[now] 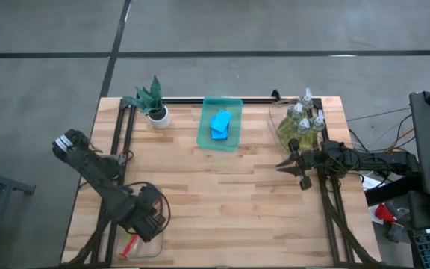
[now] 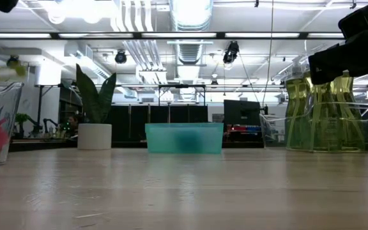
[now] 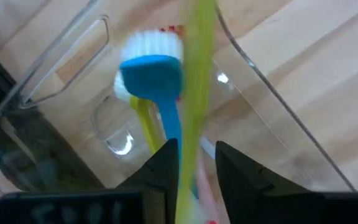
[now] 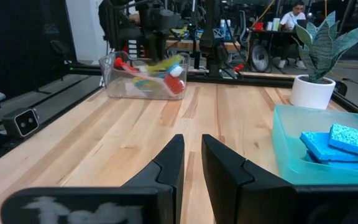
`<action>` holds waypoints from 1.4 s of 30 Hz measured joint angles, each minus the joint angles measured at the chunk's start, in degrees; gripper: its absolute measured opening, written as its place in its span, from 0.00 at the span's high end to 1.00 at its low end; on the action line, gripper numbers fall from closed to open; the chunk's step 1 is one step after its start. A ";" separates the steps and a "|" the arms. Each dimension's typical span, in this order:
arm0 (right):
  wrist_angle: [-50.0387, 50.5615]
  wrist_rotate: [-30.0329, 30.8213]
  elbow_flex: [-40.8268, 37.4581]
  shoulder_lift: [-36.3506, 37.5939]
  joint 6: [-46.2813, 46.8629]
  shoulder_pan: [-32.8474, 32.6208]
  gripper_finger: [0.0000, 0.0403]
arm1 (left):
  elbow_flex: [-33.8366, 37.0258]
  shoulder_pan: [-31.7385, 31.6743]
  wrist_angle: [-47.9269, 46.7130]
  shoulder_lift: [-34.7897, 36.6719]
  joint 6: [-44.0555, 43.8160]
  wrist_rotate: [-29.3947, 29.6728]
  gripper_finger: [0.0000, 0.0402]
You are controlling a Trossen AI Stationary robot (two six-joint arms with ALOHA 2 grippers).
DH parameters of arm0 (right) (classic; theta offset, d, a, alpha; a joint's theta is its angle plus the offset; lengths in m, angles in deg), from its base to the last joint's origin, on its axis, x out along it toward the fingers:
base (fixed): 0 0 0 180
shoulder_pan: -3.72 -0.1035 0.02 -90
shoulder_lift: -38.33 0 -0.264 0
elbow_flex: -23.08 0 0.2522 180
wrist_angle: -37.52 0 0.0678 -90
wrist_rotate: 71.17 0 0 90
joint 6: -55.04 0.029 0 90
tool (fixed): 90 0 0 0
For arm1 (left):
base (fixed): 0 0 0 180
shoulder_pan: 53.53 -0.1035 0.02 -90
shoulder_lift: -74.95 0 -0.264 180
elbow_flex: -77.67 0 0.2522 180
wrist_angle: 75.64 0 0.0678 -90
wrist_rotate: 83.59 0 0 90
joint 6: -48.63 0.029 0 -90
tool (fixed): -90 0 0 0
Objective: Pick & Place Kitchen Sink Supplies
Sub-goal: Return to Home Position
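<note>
At about 7 o'clock our left gripper point(image 3: 191, 163) pinches a green brush point(image 3: 194, 93) over the clear tray point(image 1: 142, 243) of brushes point(image 3: 157, 74). The green tray point(image 1: 220, 124) at 12 holds blue sponges point(image 1: 221, 123). At 2, soap bottles point(image 1: 301, 119) fill a clear bin point(image 2: 328, 121). Our right gripper point(image 1: 297, 164), near 3, has its fingers slightly apart, holding nothing.

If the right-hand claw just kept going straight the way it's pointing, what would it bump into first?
Probably nothing soon. The right gripper points across bare table toward the clear bin of brushes at the far side, where the left gripper works. That bin looks first, though depth is unclear.
</note>
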 joint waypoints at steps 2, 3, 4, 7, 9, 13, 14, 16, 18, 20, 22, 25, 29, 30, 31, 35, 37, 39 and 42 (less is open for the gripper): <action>0.00 0.00 -0.02 0.00 0.00 0.00 0.87 | -0.34 0.00 0.02 0.42 -0.78 0.01 0.73; 0.00 0.00 -0.01 0.00 0.00 0.00 0.87 | -0.39 0.00 -0.01 0.59 -1.14 0.34 0.72; 0.00 0.00 -0.02 0.00 0.00 0.00 0.87 | -0.39 0.00 -0.03 0.72 -1.14 1.07 0.70; 0.00 0.00 0.00 0.00 0.00 0.00 0.87 | -0.39 -0.43 0.00 1.19 1.35 3.90 0.68; 0.00 0.00 -0.02 0.00 0.00 0.00 0.87 | -0.39 -0.82 0.13 1.68 3.59 7.38 0.67; 0.00 0.00 -0.02 0.00 0.00 0.00 0.87 | -0.43 -1.86 1.48 2.71 8.62 16.19 0.67; 0.00 0.00 -0.02 0.00 0.00 0.00 0.87 | -0.43 -2.19 1.65 2.90 9.96 18.92 0.68; 0.00 0.00 -0.01 0.00 0.00 0.00 0.87 | -0.43 -3.26 3.12 3.08 13.12 25.04 0.71; 0.00 0.00 -0.01 0.00 0.00 0.00 0.87 | -0.43 -5.35 6.79 3.14 18.89 28.54 0.76; 0.00 0.00 -0.02 0.00 0.00 0.00 0.87 | -0.43 -7.99 13.01 3.16 27.79 29.57 0.82; 0.00 0.00 -0.02 0.00 0.00 0.00 0.87 | -0.35 -10.46 22.00 3.14 38.75 29.56 0.91; 0.00 0.00 -0.02 0.00 0.00 0.00 0.87 | 0.74 -13.69 38.08 3.09 55.42 27.33 0.98; 0.00 0.00 -0.01 0.00 0.00 0.00 0.87 | 4.70 -16.81 59.61 3.08 76.12 21.89 0.99; 0.00 0.00 -0.02 0.00 0.00 0.00 0.87 | 6.12 -17.67 64.27 3.12 80.01 20.42 0.99; 0.00 0.00 -0.02 0.00 0.00 0.00 0.87 | 7.62 -18.68 68.40 3.14 83.13 18.30 1.00; 0.00 0.00 -0.02 0.00 0.00 0.00 0.87 | 14.55 -24.95 83.02 3.14 91.56 4.62 1.00; 0.00 0.01 -0.01 0.00 0.00 0.00 0.87 | 17.51 -28.46 88.90 3.14 94.64 -1.41 1.00; 0.00 0.00 -0.01 0.00 0.00 0.00 0.87 | 19.92 -31.82 91.79 3.77 96.81 -4.43 1.00; 0.03 -0.01 -0.02 -0.01 0.00 -0.02 0.87 | 23.50 -36.70 92.43 5.77 97.45 -4.86 1.00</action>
